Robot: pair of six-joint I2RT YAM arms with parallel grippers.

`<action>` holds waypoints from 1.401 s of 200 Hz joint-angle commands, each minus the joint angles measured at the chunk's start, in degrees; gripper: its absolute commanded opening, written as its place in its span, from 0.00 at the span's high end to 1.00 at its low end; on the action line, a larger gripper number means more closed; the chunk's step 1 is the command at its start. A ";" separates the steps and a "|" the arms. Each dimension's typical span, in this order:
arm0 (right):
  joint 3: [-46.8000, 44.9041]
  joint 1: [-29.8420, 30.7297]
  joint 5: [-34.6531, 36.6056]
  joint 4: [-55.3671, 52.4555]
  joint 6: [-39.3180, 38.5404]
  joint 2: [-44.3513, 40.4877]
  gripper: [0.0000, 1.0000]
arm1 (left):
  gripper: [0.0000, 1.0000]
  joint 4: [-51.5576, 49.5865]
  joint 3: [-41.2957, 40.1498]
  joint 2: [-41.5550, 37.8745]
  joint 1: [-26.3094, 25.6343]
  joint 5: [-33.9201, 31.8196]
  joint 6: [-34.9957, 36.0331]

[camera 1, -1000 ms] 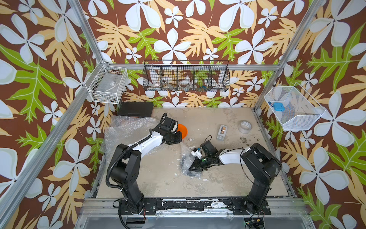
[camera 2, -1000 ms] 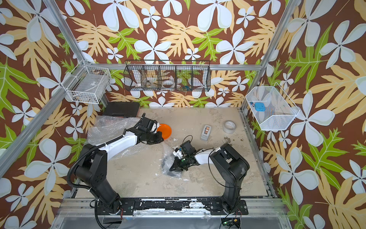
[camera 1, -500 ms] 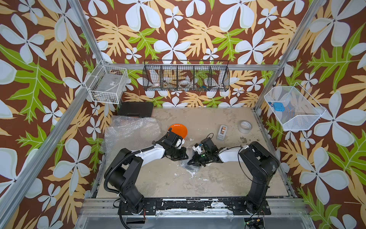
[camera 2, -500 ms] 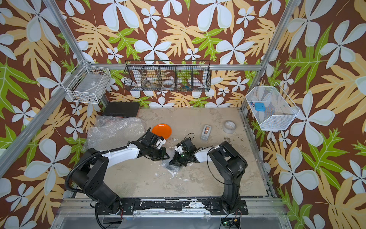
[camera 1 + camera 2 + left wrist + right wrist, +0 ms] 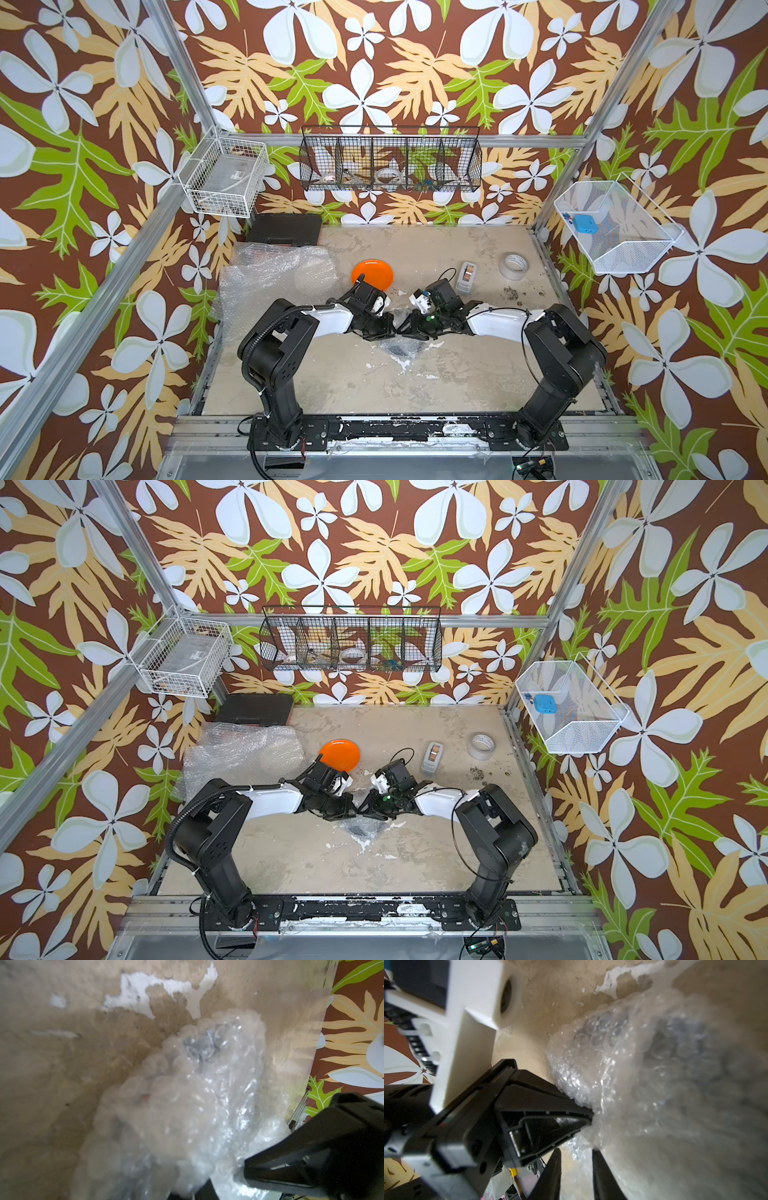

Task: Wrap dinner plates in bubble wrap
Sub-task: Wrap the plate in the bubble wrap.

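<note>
Both top views show a printed tape roll point(image 5: 514, 274) (lettering unreadable).

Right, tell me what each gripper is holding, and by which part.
The left gripper is shut on the bubble wrap, at its bunched edge. The right gripper has its fingers apart beside that edge, gripping nothing visible.

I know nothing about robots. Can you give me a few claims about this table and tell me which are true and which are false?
1. The orange plate is already wrapped. False: it lies bare on the table.
2. The left gripper and right gripper meet at a bubble-wrap bundle with something dark inside. True.
3. The tape roll hangs in a wall basket. False: it lies on the table.
4. Loose bubble wrap lies on the left arm's side. True.
</note>
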 commanded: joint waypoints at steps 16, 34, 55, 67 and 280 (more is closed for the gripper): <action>-0.05 -1.28 -1.15 -9.55 -5.93 -3.11 0.68 | 1.00 -8.20 -1.28 1.50 0.21 -9.17 2.82; -1.85 -1.28 -3.89 -8.90 -6.92 -2.26 0.79 | 1.00 -8.20 -0.87 1.26 0.24 -8.99 2.53; -1.59 -1.19 -7.48 -5.70 -7.14 1.43 0.94 | 1.00 -8.24 0.05 0.74 0.23 -8.22 2.32; -0.47 -1.26 -6.98 -5.12 -7.50 4.10 0.98 | 1.00 -8.50 0.98 0.23 0.21 -7.47 2.31; 1.11 -1.57 2.67 -8.86 -4.90 5.05 1.00 | 1.00 -10.12 -6.14 6.58 -3.61 -3.65 7.73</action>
